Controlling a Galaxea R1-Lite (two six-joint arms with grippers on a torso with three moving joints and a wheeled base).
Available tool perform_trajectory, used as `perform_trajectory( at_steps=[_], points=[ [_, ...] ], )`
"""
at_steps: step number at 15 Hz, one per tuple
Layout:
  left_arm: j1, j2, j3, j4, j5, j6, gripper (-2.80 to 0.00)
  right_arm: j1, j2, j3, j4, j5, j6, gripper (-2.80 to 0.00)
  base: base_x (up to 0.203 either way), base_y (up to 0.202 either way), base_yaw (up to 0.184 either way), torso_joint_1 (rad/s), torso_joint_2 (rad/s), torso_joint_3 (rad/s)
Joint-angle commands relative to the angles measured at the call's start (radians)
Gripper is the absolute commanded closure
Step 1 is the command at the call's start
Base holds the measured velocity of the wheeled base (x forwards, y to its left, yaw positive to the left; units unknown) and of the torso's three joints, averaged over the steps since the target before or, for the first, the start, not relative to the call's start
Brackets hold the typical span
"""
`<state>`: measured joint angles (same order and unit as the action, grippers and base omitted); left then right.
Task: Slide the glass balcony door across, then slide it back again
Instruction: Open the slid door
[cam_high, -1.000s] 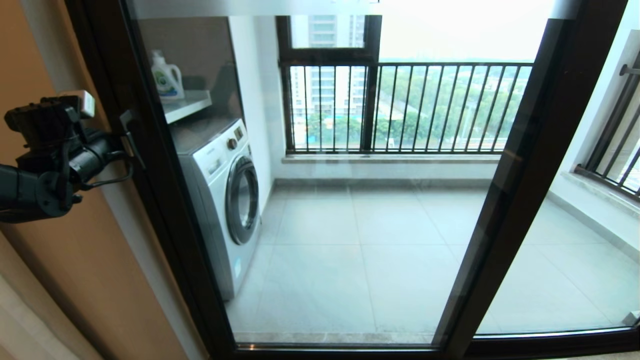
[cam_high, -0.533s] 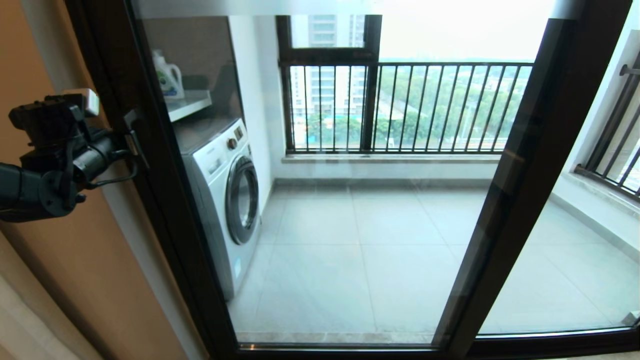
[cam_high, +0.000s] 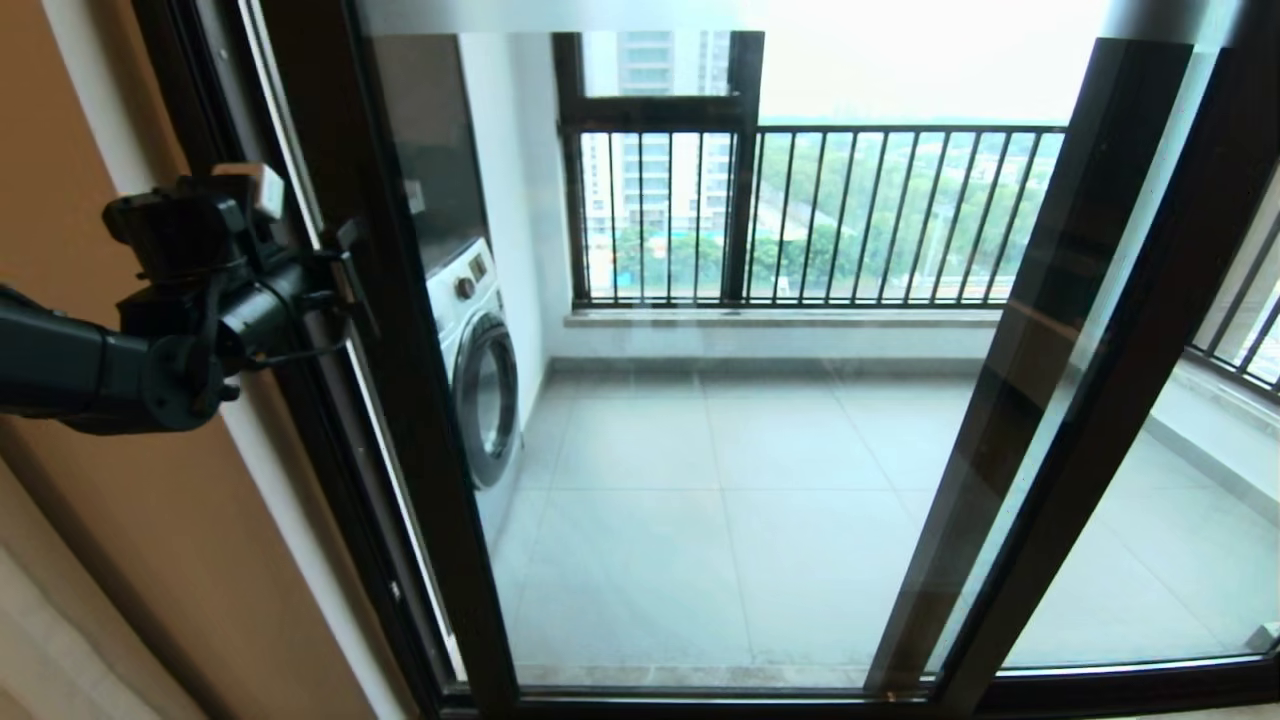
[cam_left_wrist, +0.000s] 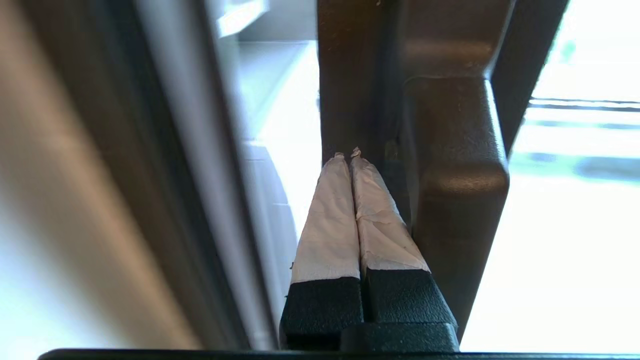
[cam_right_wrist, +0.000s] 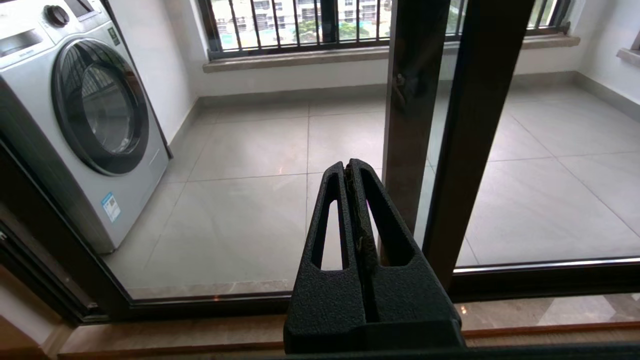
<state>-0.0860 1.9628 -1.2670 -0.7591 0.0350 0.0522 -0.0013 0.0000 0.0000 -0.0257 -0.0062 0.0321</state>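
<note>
The glass balcony door (cam_high: 700, 450) stands before me, its dark left upright (cam_high: 400, 350) slid a little off the jamb. A small dark lever handle (cam_high: 352, 270) sits on that upright. My left gripper (cam_high: 325, 285) is shut and empty, its taped fingertips (cam_left_wrist: 345, 165) touching the upright (cam_left_wrist: 350, 75) right beside the handle (cam_left_wrist: 455, 175). The door's right upright (cam_high: 1150, 350) overlaps the matching fixed panel's upright (cam_high: 1020, 350). My right gripper (cam_right_wrist: 348, 167) is shut, low before the glass near those two uprights, out of the head view.
A white washing machine (cam_high: 480, 380) stands on the balcony's left side behind the glass. A barred window (cam_high: 800, 210) closes the far wall. An orange-brown wall (cam_high: 120, 560) lies left of the jamb. The bottom track (cam_right_wrist: 200, 300) runs along the floor.
The door has slid to the right with my left gripper against its upright. A gap has opened at the jamb, and the door's right upright now passes the fixed panel's upright.
</note>
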Motion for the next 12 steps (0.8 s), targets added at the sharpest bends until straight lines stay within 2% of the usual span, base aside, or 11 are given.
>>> perform_trajectory(
  at_steps=[1, 7, 12],
  points=[
    [-0.053, 0.001, -0.004, -0.001, 0.0, 0.001, 0.0, 0.0, 0.0, 0.012, 0.0, 0.0, 0.0, 0.0, 0.0, 0.0, 0.0, 0.0, 0.0, 0.0],
    [-0.16, 0.044, -0.087, 0.018, 0.0, 0.015, 0.0, 0.0, 0.0, 0.012, 0.0, 0.0, 0.0, 0.0, 0.0, 0.0, 0.0, 0.0, 0.0, 0.0],
    [-0.277, 0.078, -0.131, 0.071, 0.008, 0.035, 0.0, 0.0, 0.0, 0.012, 0.0, 0.0, 0.0, 0.0, 0.0, 0.0, 0.0, 0.0, 0.0, 0.0]
  ],
)
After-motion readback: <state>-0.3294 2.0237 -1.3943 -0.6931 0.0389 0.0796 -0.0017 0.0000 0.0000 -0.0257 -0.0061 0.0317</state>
